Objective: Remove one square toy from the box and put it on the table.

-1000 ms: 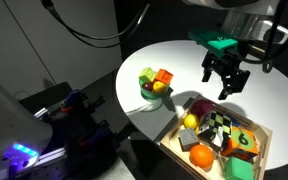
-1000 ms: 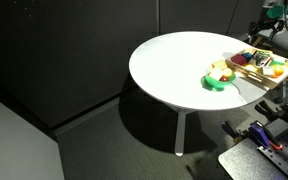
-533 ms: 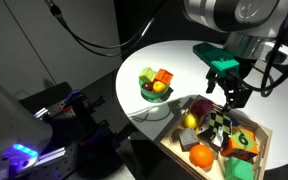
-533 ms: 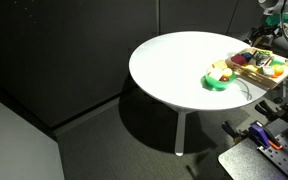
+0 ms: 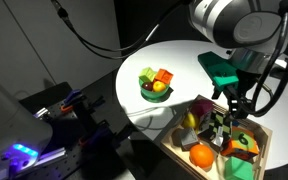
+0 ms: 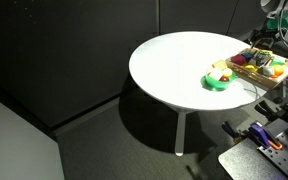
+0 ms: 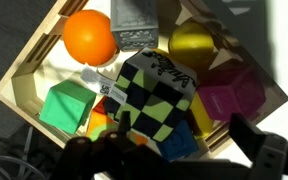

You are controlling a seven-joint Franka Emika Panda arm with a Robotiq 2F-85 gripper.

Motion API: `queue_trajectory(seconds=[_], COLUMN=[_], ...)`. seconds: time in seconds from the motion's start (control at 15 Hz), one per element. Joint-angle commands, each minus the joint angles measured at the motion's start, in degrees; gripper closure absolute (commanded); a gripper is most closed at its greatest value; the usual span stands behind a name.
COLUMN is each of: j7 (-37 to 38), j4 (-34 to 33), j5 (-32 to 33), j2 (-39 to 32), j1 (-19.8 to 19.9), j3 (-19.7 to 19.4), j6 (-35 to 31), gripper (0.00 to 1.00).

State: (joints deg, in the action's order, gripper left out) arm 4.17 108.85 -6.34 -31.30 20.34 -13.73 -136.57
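The square toy (image 7: 152,92), a black and pale-yellow checkered cube, lies in the middle of the light wooden box (image 7: 22,72) among other toys. In an exterior view the cube (image 5: 217,127) sits under my gripper (image 5: 227,115), which hangs low over the box (image 5: 170,130). In the wrist view my gripper (image 7: 184,150) is open; its dark fingers show at the bottom edge, one at the cube's lower left corner, one beyond a pink cube (image 7: 229,95). Nothing is held. The box stands at the edge of the round white table (image 5: 174,55).
The box also holds an orange (image 7: 89,35), a green cube (image 7: 64,105), a yellow ball (image 7: 192,45) and a grey block (image 7: 134,20). A green bowl (image 5: 154,90) with toys stands on the table beside the box. Table (image 6: 174,65), bowl (image 6: 219,81) and box (image 6: 256,66) show in the far view.
My gripper has moved from above the table beside the box to low over the box, down toward the checkered cube. It stays open.
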Motion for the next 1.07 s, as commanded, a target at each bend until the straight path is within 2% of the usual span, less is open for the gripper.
queue_trajectory(seconds=[0.0, 0.4, 1.0], j7=[-0.72, 1.31, 3.42], j4=[-1.16, -1.07, -2.79], j5=[-3.07, -3.38, -2.52], j2=[-1.23, -3.17, -6.83], j1=[1.64, 1.47, 0.88], j3=[0.72, -0.39, -1.29], j6=[-1.63, -4.08, -2.68], gripper=[0.0, 0.0, 0.0])
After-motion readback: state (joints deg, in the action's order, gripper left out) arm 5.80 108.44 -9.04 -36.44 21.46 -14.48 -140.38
